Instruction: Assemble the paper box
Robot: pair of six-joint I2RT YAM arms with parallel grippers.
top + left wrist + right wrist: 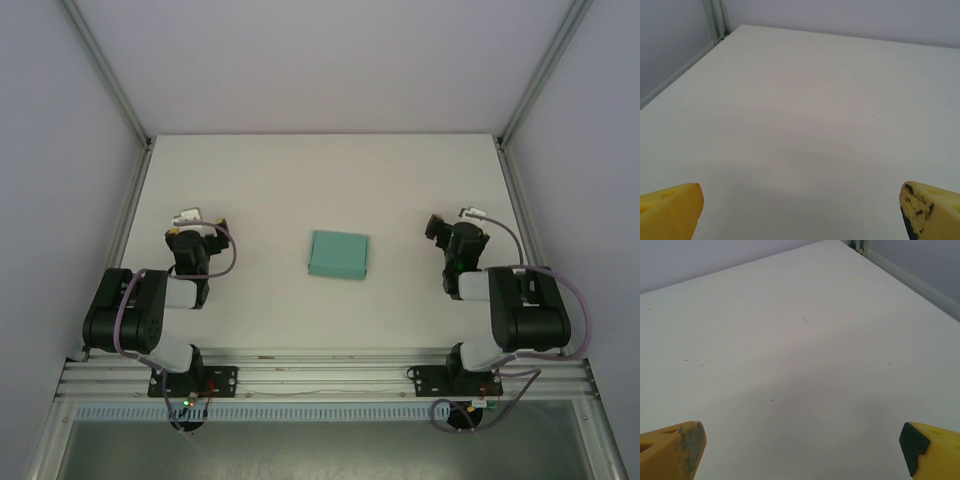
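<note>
The paper box [338, 255] is a small teal-green rectangle lying on the white table [320, 180], midway between the two arms. My left gripper [192, 222] is folded back near its base, well to the box's left. In the left wrist view my left gripper [801, 212] stands open, its yellow fingertips [671, 210] wide apart over bare table. My right gripper [447, 226] sits to the box's right, also pulled back. Seen from the right wrist, the right gripper [802, 450] is open with nothing between its yellow fingertips [674, 449].
Pale walls and metal frame posts [105, 70] enclose the table on the left, back and right. An aluminium rail [320, 375] with the arm bases runs along the near edge. Bare white table surrounds the box on all sides.
</note>
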